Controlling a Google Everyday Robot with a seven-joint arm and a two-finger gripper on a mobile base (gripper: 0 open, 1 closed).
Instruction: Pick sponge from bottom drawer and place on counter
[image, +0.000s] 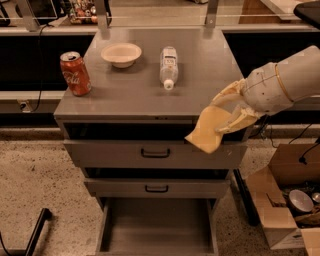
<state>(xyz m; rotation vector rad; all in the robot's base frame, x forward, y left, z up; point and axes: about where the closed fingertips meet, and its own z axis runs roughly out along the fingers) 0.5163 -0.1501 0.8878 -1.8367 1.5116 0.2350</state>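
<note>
The gripper (227, 116) holds the sponge (206, 134) at the front right edge of the counter (200, 95), above the bottom drawer (156, 225).

Arm (295, 75): thick, rounded, off-white shell, thin yellowish ring seam near wrist. Gripper (226, 112), by the counter's (200, 95) front-right edge: two cream tapered fingers.
</note>
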